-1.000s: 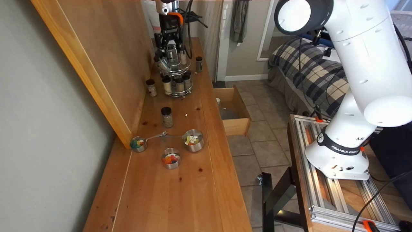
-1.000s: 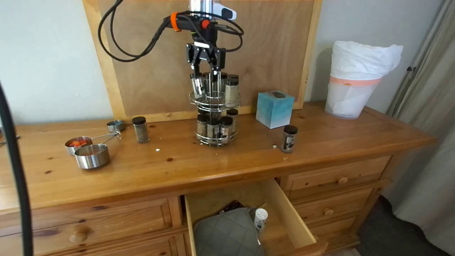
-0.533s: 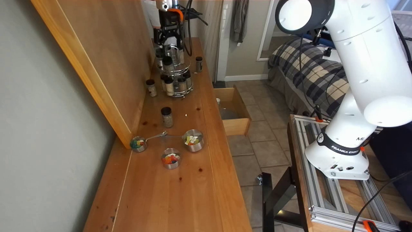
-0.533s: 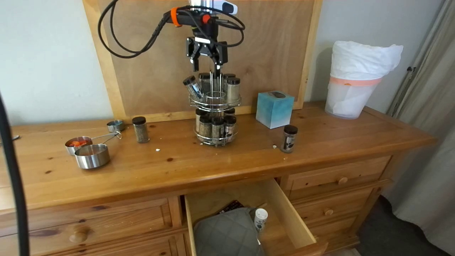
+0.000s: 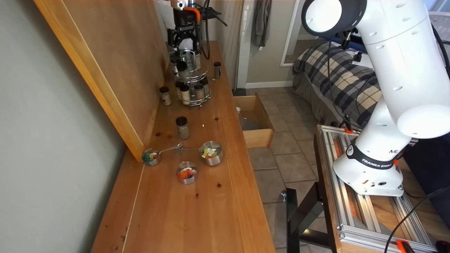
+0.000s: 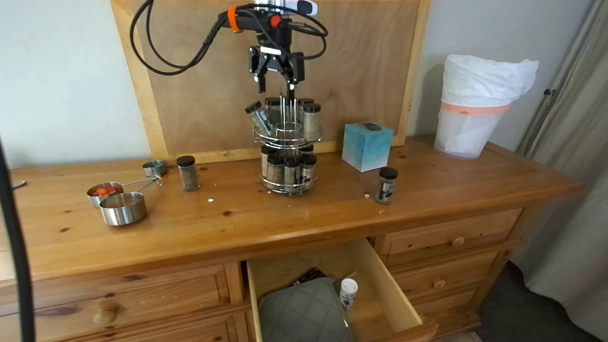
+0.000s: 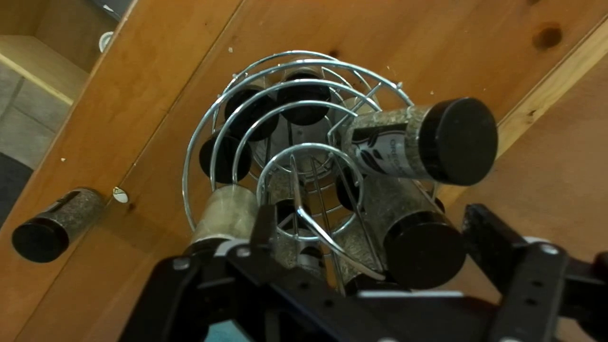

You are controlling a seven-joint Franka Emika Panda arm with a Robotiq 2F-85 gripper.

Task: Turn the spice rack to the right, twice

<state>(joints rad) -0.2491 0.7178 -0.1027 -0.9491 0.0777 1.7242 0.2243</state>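
Observation:
The spice rack [image 6: 287,141] is a two-tier wire carousel with black-capped jars, standing upright on the dresser; it shows in both exterior views [image 5: 192,80]. One upper jar [image 6: 259,119] leans outward over the rim; in the wrist view this leaning jar [image 7: 387,140] points up and right. My gripper [image 6: 276,92] is open above the rack. One finger overlaps the rack's top wires in that exterior view; the other stands clear above the leaning jar. In the wrist view the gripper [image 7: 368,225] has the wire handle and a jar cap between its spread fingers. Contact cannot be told.
Loose jars [image 6: 188,175] [image 6: 386,186] stand on both sides of the rack; another jar [image 5: 165,96] is near the back panel. Measuring cups [image 6: 122,209], a tissue box [image 6: 367,147] and a lined bin [image 6: 470,107] share the dresser top. A drawer [image 6: 380,294] stands open.
Since one second ago my gripper has risen off the upper jars and its fingers have spread wider. The rack has turned slightly, and an upper jar leans out further. Little changes in the last half second.

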